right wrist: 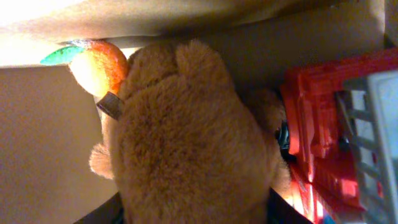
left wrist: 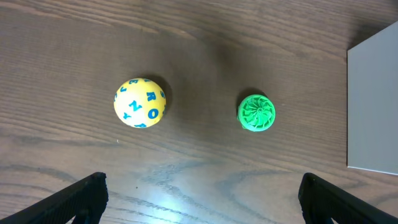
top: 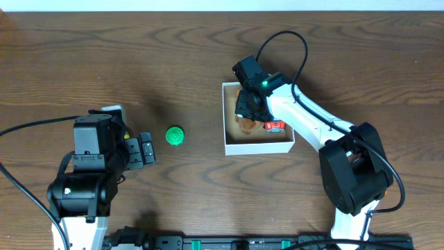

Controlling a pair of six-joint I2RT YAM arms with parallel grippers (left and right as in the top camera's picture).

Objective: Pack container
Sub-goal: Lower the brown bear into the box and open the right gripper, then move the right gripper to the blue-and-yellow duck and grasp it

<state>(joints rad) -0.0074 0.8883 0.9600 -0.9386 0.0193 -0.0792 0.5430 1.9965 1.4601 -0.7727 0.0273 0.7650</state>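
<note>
Plush toy (right wrist: 186,143) sits in the container (top: 258,146) under the right gripper (top: 248,104); clamped or not, cannot tell. Left gripper (left wrist: 202,190) gapes empty.

Right claw (top: 248,107) fingertips hidden behind brown plush toy (right wrist: 186,143), container (left wrist: 373,106) cut off at frame edge

This looks like a robotics lab bench. A dark wood-grain table (top: 173,62) has two black-and-white robot arms, left arm (top: 90,160) and right arm (top: 312,121), mounted at its near edge by a black rail (top: 208,243). Black cables (top: 35,125) trail across it. Small toys lie about: a green ball (top: 175,135), a yellow lettered ball (left wrist: 140,102), and others in a white container (top: 258,147).
</note>
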